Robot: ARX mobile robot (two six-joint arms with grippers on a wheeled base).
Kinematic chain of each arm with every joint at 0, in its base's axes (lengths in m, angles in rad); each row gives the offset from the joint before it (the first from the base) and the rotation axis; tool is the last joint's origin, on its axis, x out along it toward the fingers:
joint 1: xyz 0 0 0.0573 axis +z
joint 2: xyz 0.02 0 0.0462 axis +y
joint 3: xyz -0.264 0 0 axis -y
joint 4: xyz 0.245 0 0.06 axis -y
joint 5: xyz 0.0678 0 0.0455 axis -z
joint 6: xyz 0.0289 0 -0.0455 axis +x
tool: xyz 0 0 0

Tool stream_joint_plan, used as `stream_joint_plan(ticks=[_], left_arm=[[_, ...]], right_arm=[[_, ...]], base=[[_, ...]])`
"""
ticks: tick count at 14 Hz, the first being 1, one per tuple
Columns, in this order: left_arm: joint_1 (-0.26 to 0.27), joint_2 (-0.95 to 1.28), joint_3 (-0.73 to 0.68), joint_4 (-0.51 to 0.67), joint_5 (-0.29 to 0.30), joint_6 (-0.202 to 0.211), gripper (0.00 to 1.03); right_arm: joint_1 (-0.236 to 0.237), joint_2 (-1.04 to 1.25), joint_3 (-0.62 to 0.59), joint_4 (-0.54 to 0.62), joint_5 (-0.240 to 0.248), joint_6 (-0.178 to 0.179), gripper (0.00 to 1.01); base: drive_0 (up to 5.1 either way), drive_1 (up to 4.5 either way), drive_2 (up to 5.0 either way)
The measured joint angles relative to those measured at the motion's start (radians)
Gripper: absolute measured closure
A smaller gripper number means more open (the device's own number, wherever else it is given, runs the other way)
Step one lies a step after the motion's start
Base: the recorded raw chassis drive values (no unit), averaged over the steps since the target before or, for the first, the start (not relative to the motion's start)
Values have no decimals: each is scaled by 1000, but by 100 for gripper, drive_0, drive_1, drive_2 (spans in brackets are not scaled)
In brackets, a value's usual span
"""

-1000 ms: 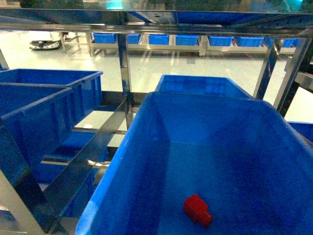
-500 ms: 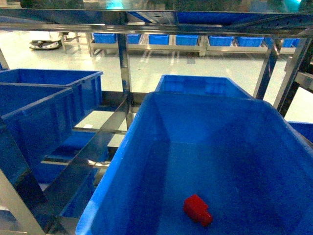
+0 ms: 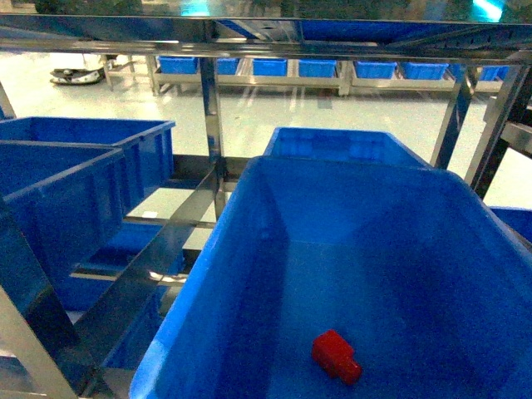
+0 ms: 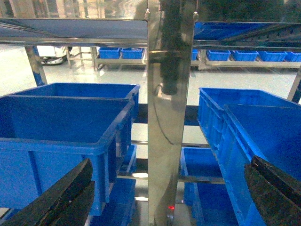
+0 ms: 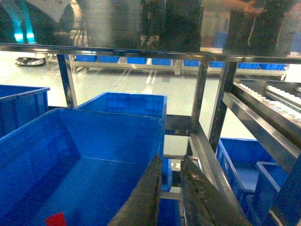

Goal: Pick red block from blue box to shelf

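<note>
The red block (image 3: 336, 356) lies on the floor of the big blue box (image 3: 235, 218), near its front, with nothing touching it. In the right wrist view a corner of the red block (image 5: 55, 219) shows at the bottom of that blue box (image 5: 117, 112). My right gripper (image 5: 171, 159) is shut and empty, hanging above the box's right rim. The left gripper (image 4: 170, 162) is open, its fingers wide apart, facing a square post of the steel shelf (image 4: 167, 117). Neither gripper shows in the head view.
The shelf's posts and rails (image 3: 210, 108) frame the bins. A second blue bin (image 3: 341, 143) stands behind the box, and two more (image 3: 58, 179) sit to the left. Lower bins (image 5: 244, 155) lie beyond the right rail (image 5: 244, 113).
</note>
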Motion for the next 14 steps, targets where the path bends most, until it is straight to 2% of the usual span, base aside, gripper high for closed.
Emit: stream_joint_plan(ticks=[1, 3, 4, 5, 14], left_arm=[[0, 0, 0, 0, 0, 0, 5], [0, 0, 0, 0, 0, 0, 5], [0, 0, 0, 0, 0, 0, 5], [0, 0, 0, 0, 0, 0, 5], [0, 0, 0, 1, 0, 0, 5]], right_arm=[[0, -12, 0, -15, 0, 0, 96], [0, -40, 0, -45, 0, -1, 99], [0, -79, 1, -100, 0, -1, 99], [0, -174, 1, -231, 0, -1, 99], [0, -212, 1, -227, 0, -1, 99]], base=[[0, 0, 0], [0, 0, 0], [0, 0, 0], [0, 0, 0], [0, 0, 0]])
